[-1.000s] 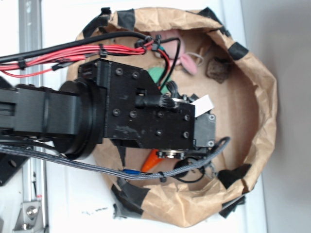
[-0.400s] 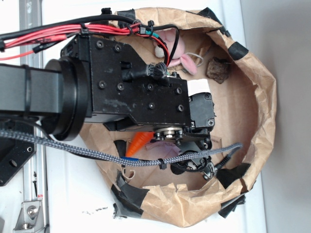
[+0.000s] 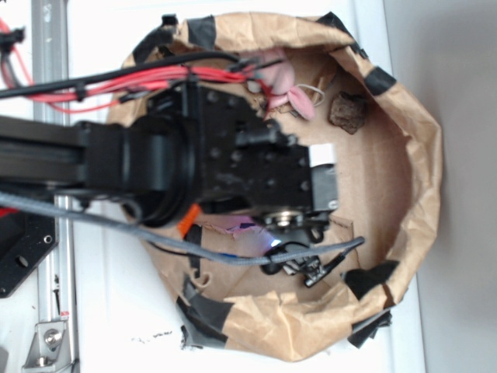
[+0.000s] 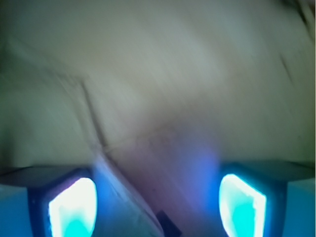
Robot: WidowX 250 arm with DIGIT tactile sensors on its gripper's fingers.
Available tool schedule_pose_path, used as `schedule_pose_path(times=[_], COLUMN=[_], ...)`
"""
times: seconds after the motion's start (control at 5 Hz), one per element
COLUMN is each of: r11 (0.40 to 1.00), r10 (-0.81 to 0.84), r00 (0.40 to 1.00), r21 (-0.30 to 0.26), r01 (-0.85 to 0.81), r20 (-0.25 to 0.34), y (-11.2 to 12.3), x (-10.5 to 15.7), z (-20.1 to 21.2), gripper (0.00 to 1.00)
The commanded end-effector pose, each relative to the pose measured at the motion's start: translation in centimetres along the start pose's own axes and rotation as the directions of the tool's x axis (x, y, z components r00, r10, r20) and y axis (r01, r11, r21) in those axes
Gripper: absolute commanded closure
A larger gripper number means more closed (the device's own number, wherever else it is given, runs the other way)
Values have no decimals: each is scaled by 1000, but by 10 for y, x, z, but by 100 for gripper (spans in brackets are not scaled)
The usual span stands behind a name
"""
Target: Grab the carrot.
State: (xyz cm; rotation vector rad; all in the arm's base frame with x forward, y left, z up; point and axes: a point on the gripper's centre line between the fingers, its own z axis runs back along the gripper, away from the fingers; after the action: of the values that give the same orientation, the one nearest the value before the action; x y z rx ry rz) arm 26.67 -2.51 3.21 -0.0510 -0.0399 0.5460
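The arm fills most of the exterior view, stretched over a brown paper bag (image 3: 423, 179) whose rim is folded down and patched with black tape. Of the carrot (image 3: 186, 221) only a small orange sliver shows, poking out beneath the arm's wrist near the bag's left side; the rest is hidden under the black housing. The claw (image 4: 158, 202) appears in the wrist view as two glowing blue pads (image 4: 73, 207) set well apart, with nothing but blurred brown paper between them (so it reads as open and empty). No orange shows in that view at all. The step in hand looks like the approach: the claw is inside the bag but not lined up on the carrot. The next move likely calls for shifting back toward the orange sliver, centring it between the pads, then lowering and closing.
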Motion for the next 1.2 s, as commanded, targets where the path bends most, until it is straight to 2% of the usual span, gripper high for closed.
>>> schedule_pose_path(times=[0.0, 0.2, 0.4, 0.6, 0.8, 1.0], r11=[999, 998, 999, 1000, 993, 990], r10=[32, 31, 27, -18, -90, -84], r00=[997, 996, 997, 999, 995, 996], r21=[-31, -65, -48, -4, 74, 117], r01=[-30, -26, -24, 18, 88, 83], r20=[68, 86, 66, 45, 32, 7], y=[29, 24, 30, 35, 49, 57], x=[-2, 1, 0, -7, -10, -11], z=[57, 77, 90, 80, 64, 55], gripper=[0, 0, 0, 0, 0, 0])
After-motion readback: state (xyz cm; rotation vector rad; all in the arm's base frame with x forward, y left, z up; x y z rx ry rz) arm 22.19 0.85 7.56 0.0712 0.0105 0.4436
